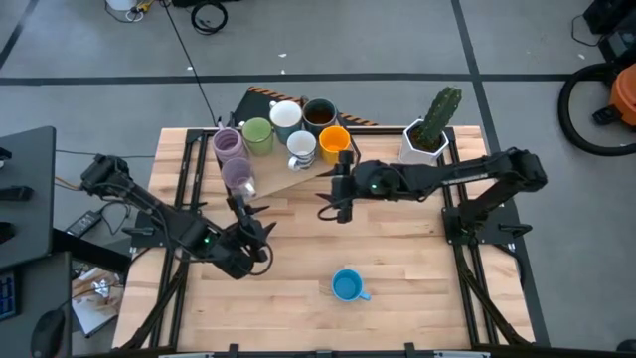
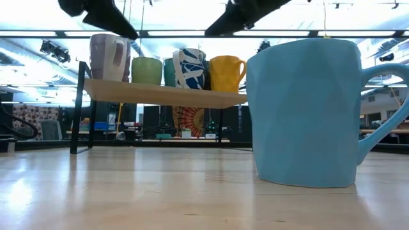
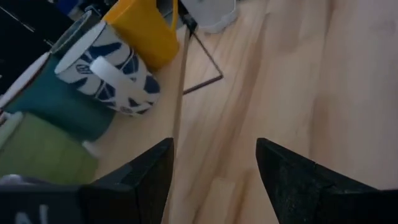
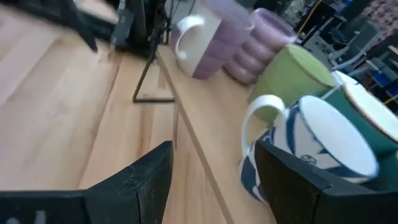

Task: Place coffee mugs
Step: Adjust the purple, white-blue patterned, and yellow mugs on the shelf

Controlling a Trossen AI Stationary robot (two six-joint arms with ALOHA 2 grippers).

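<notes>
Seven mugs stand upright on their bases on a raised wooden shelf (image 1: 273,169) at the table's far middle: two purple (image 1: 230,142), (image 1: 238,175), green (image 1: 257,134), teal (image 1: 286,114), dark brown (image 1: 319,114), white with blue pattern (image 1: 301,147), orange (image 1: 334,141). A blue mug (image 1: 347,286) stands upright on the table near the front edge, large in the low view (image 2: 307,112). My left gripper (image 1: 250,211) is open and empty, near the shelf's left front. My right gripper (image 1: 335,209) is open and empty, in front of the orange mug.
A white faceted pot with a green cactus (image 1: 429,129) stands on the table to the right of the shelf. The shelf rests on thin black metal legs (image 2: 80,108). Bare wood lies between the grippers and the blue mug.
</notes>
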